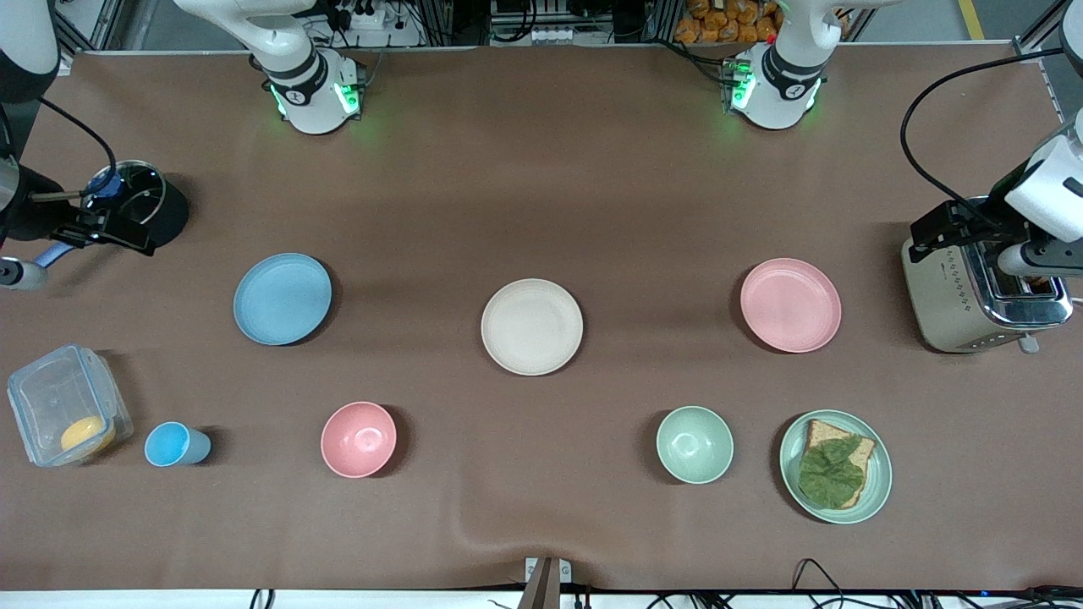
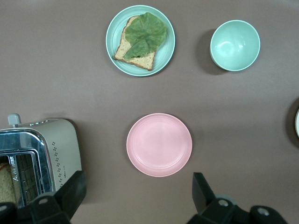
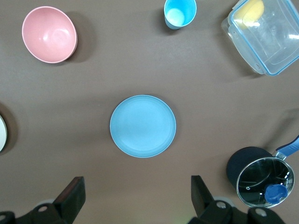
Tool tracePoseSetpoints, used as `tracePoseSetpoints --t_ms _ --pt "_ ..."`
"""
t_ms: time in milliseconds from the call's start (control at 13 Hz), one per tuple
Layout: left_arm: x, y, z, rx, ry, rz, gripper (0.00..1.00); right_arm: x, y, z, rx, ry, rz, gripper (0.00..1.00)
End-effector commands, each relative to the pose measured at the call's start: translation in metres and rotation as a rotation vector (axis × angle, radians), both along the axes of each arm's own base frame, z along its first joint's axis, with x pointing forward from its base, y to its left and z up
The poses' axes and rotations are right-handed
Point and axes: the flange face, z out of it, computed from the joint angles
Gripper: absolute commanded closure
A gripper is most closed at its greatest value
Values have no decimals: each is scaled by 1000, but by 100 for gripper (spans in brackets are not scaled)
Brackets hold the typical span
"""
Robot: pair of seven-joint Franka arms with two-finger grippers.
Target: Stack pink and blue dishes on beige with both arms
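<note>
Plates first: your pink plate (image 1: 790,304) sits flat on the counter (image 1: 541,169) toward the left arm's end, the blue plate (image 1: 282,299) toward the right arm's end, and the beige plate (image 1: 531,326) lies between them, well apart from both. Nothing's stacked yet.

Your left claw (image 2: 138,196) hangs over the counter with the pink plate just ahead of its fingers (image 2: 202,186), spread wide and holding nothing. Same deal for the right claw (image 3: 135,196): wide open, empty, blue plate (image 3: 143,126) lying just ahead of its fingertips.

The front view shows you both claws, and so do the wrist views. The left wrist view also catches a slice of bread down in the toaster (image 2: 39,158), plus the green plate (image 2: 140,40) with bread and a leaf and the green bowl (image 2: 234,45). The right wrist view gives you the pink bowl (image 3: 49,34), blue cup (image 3: 180,12), clear lidded box (image 3: 264,35) and dark pot (image 3: 261,177).
</note>
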Motion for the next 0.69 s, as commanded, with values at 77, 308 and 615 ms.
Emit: tracePoseSetpoints --t_ms 77,308,615 --pt "3 5 5 13 7 12 0 -2 -3 1 -6 4 6 0" --pt "4 16 2 6 12 22 0 -2 -3 1 -6 4 6 0" --pt "4 17 -1 8 18 22 0 -2 -3 0 -6 6 6 0"
